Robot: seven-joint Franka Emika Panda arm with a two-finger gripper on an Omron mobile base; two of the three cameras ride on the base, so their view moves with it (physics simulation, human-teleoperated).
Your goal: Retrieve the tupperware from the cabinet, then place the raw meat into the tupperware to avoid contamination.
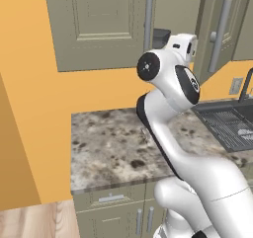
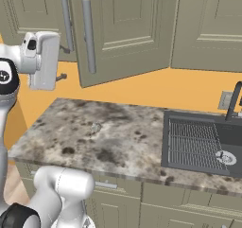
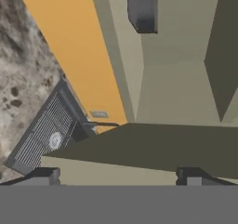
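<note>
The cabinet [image 1: 99, 24] hangs above the counter with its left door shut and its right door [image 1: 220, 29] swung open. The tupperware [image 3: 142, 9], a small dark grey tub, sits on the cabinet shelf [image 3: 176, 93]; it also peeks out behind my hand as the tupperware [image 1: 160, 37]. My gripper [image 3: 118, 175] is open and empty, pointed into the cabinet opening and still well short of the tub. A small pale lump [image 2: 96, 127] lies on the counter; I cannot tell whether it is the raw meat.
The open door [image 2: 125, 33] juts out over the mottled stone counter [image 2: 118, 142]. A dark sink [image 2: 198, 142] with a faucet [image 2: 234, 101] is set into the counter on the right. Low cabinets [image 1: 111, 207] run below.
</note>
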